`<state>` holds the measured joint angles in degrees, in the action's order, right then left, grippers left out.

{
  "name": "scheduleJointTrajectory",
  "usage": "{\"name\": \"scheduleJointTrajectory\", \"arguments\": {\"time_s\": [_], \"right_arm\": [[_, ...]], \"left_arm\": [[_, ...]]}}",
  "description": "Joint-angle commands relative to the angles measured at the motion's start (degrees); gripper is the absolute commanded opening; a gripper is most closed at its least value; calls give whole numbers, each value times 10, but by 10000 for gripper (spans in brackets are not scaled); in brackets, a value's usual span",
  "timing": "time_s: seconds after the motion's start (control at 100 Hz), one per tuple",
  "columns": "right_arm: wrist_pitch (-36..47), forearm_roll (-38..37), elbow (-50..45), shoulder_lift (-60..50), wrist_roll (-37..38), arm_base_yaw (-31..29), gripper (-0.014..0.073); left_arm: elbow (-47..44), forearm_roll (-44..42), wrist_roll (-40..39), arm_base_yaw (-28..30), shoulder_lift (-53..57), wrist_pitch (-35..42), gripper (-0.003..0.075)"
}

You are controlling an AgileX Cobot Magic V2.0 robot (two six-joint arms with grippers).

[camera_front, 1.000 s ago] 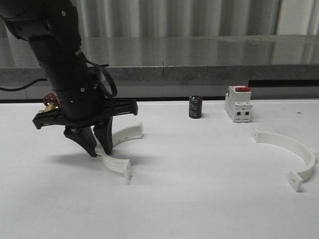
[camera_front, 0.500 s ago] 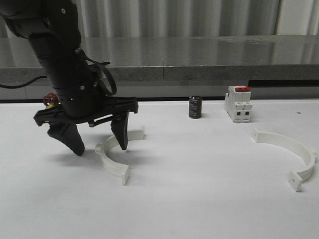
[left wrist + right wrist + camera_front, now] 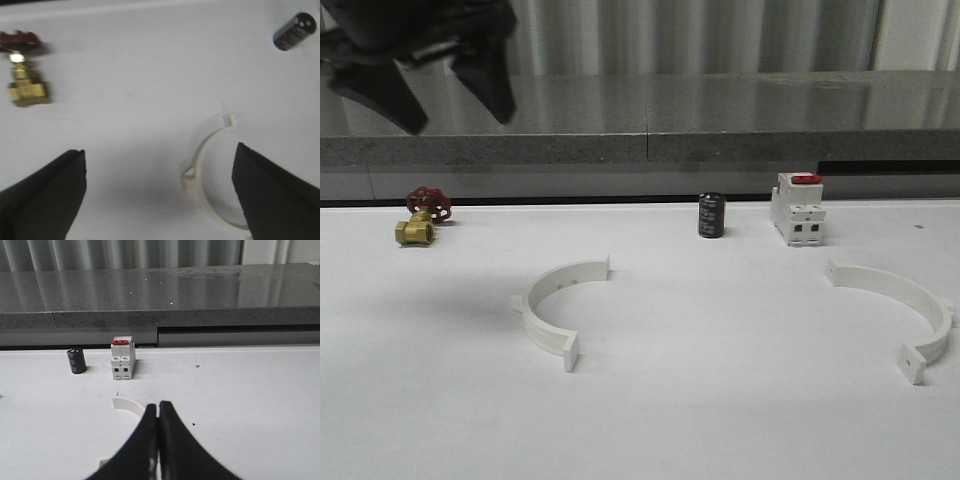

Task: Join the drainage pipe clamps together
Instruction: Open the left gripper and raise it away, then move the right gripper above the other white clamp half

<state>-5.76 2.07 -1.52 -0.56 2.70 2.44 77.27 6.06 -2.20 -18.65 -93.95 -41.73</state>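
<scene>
So the left hand (image 3: 420, 90) is way up at the top left of the front view, well above the white worktop (image 3: 720, 420), with its two dark fingers (image 3: 480, 75) spread wide and nothing between them. The left wrist view agrees: both fingers sit far apart with bare worktop in between.

The two drainage pipe clamps are lying flat and well apart from each other. The left clamp (image 3: 548, 310) sits left of center, its curve bulging toward the left and its flanged ends pointing right, one toward the back and one toward the front. It also shows from above in the left wrist view (image 3: 202, 172), partly hidden behind one finger. The right clamp (image 3: 905, 300) is over near the right edge, bulging the other way, so the two open sides roughly face each other across a wide gap.

The right hand (image 3: 158, 440) has its fingers pressed together, holding nothing. Part of the right clamp (image 3: 127, 404) pokes out just behind the fingertips.

Along the back of the worktop: a brass valve with a red handle (image 3: 420, 215) on the left, a small black cylinder (image 3: 711, 215) near the middle, and a white switch with a red top (image 3: 798, 208) just beside it on the right.
</scene>
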Motion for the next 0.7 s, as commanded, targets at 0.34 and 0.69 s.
{"name": "scheduleJointTrajectory", "arguments": {"time_s": [0.34, 0.69], "right_arm": [[47, 2, 9, -11, -5, -3, -67], [47, 2, 9, -11, -5, -3, -67]], "left_arm": [[-114, 159, 210, 219, 211, -6, 584], [-329, 158, 288, 232, 427, 74, 584]]}}
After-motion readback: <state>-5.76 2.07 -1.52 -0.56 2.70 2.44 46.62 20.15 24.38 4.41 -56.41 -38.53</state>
